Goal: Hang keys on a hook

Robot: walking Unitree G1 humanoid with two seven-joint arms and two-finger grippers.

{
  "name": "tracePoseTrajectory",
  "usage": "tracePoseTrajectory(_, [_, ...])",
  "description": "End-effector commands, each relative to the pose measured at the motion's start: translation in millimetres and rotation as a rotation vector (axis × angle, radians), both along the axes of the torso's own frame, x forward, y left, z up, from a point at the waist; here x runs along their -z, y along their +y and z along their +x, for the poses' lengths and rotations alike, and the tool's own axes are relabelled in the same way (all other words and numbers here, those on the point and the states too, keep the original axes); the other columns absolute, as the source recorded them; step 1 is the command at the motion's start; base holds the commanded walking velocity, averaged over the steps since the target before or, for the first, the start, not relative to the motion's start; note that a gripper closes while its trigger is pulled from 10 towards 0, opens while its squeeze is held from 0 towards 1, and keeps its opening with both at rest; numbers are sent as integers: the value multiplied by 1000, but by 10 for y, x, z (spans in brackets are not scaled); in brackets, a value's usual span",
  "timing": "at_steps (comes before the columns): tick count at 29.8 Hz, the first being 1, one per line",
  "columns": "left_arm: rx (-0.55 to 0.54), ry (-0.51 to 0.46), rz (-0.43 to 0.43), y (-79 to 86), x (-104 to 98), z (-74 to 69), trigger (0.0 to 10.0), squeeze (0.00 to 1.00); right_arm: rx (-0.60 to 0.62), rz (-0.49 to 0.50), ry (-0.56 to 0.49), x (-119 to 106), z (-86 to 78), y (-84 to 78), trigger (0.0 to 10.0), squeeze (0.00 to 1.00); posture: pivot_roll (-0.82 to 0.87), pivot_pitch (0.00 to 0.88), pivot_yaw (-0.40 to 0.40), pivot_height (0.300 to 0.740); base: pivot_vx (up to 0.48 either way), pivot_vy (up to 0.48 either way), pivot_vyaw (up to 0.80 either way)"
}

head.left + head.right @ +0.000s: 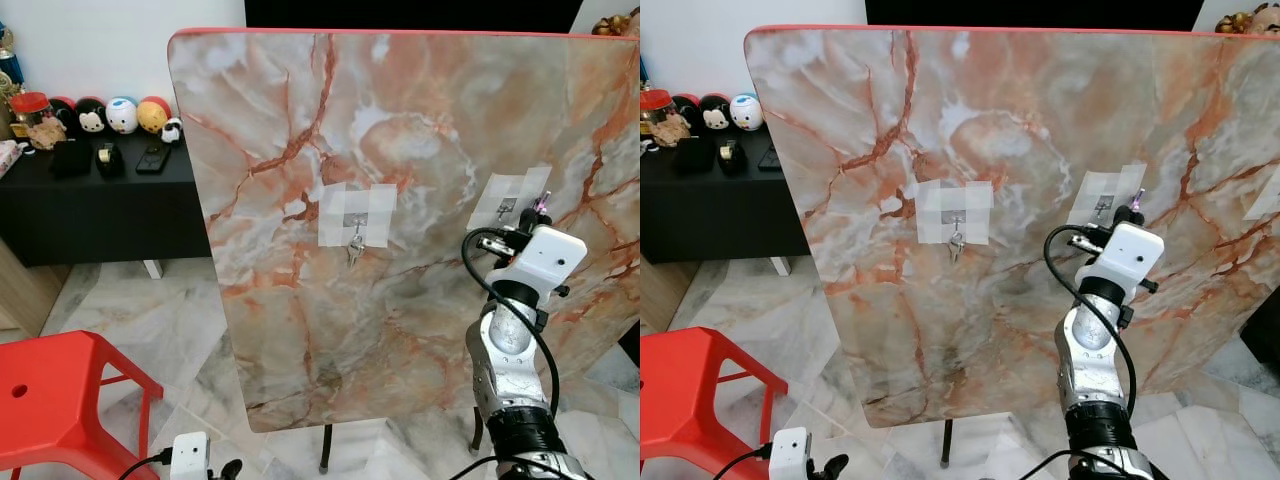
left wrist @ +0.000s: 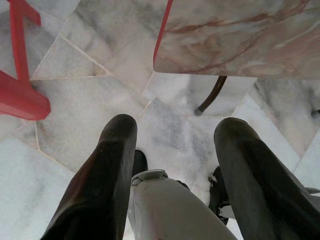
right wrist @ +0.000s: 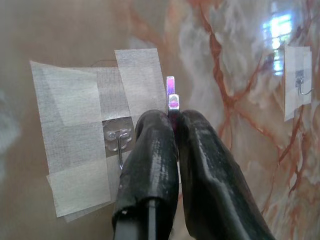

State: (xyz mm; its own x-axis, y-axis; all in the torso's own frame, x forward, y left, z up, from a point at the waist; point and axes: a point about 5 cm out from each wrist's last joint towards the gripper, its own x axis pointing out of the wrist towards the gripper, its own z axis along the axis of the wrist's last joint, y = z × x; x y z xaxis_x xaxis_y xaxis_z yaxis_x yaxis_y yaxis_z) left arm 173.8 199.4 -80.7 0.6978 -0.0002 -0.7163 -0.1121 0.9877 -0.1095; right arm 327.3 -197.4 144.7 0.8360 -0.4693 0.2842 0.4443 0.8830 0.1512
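Right gripper (image 3: 172,125): fingers clamped on a small purple-tipped key (image 3: 171,97), raised just beside the taped metal hook (image 3: 119,140) on the marble board (image 1: 400,120) — not yet hung.
Left gripper (image 2: 175,145): fingers apart, idle.

Marble board (image 1: 420,130) (upright): taped hooks (image 1: 356,218), keys (image 1: 354,250).

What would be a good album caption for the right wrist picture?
Right gripper pinching a purple-tipped key beside a taped hook on the marble board.
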Motion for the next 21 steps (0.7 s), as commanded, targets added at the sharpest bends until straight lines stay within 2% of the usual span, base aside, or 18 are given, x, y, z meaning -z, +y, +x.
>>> tracePoseTrajectory(1, [-13, 17, -23, -32, 23, -28, 10000, 0, 27, -36, -86, -191, -59, -60, 10000, 0, 46, 0, -82, 740, 0, 0, 0])
tracePoseTrajectory(5, [-12, 17, -25, -30, 23, -30, 10000, 0, 136, -111, -138, -331, -253, -207, 10000, 0, 38, 0, -79, 740, 0, 0, 0])
tracePoseTrajectory(10, [2, 21, -27, -41, 25, -29, 10000, 0, 86, -140, -109, -338, -325, -250, 10000, 0, 19, 0, -73, 740, 0, 0, 0])
tracePoseTrajectory(11, [4, 21, -26, -39, 24, -25, 10000, 0, 9, -150, -66, -291, -305, -195, 10000, 0, 18, 0, -73, 740, 0, 0, 0])
tracePoseTrajectory(15, [26, 6, -14, -30, 6, 1, 10000, 0, -79, -171, -17, -234, -308, -130, 10000, 0, 17, 0, -74, 740, 0, 0, 0])
tracePoseTrajectory(17, [68, -30, 7, 8, -41, 63, 10000, 0, -177, -197, 25, -201, -323, -85, 10000, 0, 16, 0, -76, 740, 0, 0, 0])
tracePoseTrajectory(21, [130, -143, 54, 168, -195, 218, 10000, 0, -320, -257, 100, -161, -352, -159, 10000, 0, 17, 0, -79, 740, 0, 0, 0])
